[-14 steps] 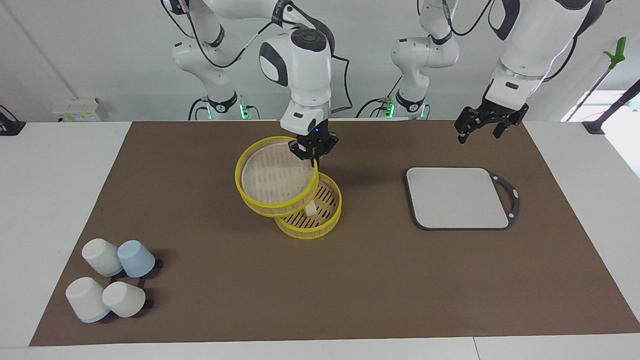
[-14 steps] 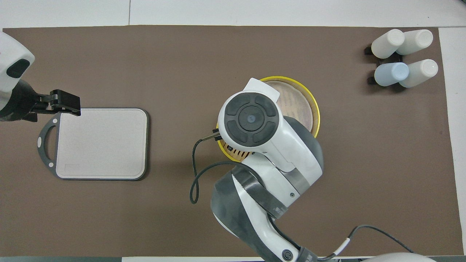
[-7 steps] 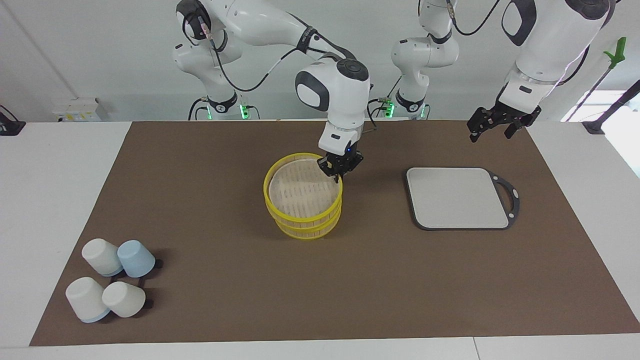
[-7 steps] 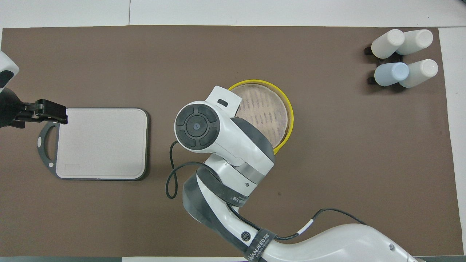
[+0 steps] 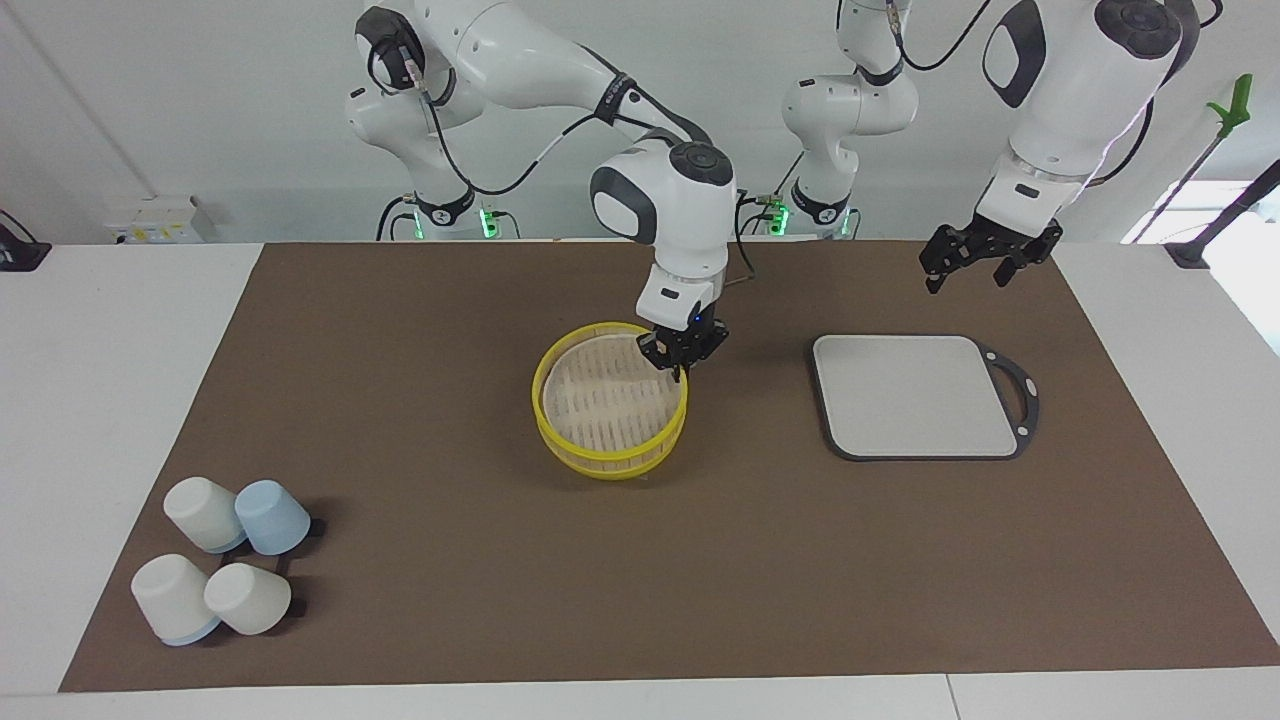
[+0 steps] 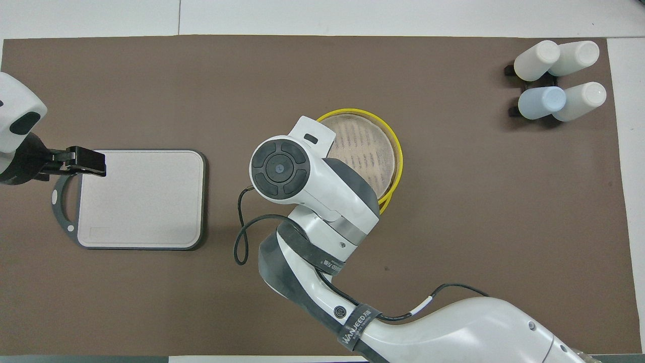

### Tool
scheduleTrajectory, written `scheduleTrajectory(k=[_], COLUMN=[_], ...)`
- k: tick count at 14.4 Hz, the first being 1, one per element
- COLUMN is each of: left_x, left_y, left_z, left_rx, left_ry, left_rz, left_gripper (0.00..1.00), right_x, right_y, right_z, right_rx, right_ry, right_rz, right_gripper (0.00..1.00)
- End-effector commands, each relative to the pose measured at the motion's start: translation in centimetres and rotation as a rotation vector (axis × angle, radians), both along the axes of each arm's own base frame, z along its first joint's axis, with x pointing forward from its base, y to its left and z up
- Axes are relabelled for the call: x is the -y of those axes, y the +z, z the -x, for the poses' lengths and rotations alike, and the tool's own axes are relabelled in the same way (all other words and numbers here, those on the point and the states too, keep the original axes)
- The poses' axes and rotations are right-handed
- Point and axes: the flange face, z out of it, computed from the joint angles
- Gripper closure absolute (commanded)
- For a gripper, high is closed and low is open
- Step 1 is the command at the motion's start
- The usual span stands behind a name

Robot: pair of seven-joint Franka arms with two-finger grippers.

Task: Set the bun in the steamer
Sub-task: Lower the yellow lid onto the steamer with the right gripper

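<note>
Lid point(image 5: 605, 400) (rim pinched) is held over steamer point(image 5: 612, 460).

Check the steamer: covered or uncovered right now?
Not fully covered yet. The paler-floored lid is held over the steamer, rims still offset, with the right gripper shut on the lid's rim. The bun is hidden.

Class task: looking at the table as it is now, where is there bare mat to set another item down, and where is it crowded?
Bare mat lies between the steamer and the cutting board, and between the steamer and the cups. It is crowded at the steamer, where the right gripper grips the lid rim, and at the cup cluster. The left gripper waits open over the mat beside the board.
</note>
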Motion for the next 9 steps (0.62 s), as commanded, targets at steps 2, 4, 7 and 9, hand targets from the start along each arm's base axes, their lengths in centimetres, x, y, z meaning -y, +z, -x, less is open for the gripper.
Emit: scheduleTrajectory(k=[2,4,7,9], left_x=[-0.5,-0.9,-0.8,-0.7], left_y=[0.0,0.2,0.3,0.3], left_z=[0.6,0.5,0.5,0.5], left_rx=[0.014,0.015,0.018,0.017], left_ry=[-0.033,-0.008,-0.008,-0.010], left_rz=[0.035,0.081,0.083,0.083], left_gripper=[0.00,0.00,0.00,0.00], right_x=[0.2,0.2,-0.2,-0.2], right_y=[-0.3,-0.7,-0.6,-0.6], right_z=[0.7,1.2,1.7,1.8], right_rx=[0.008,0.000,-0.005,-0.006], right_ry=[-0.005,-0.008,-0.038,-0.050], right_rz=[0.019,0.027,0.032,0.034], right_gripper=[1.00,1.00,1.00,1.00])
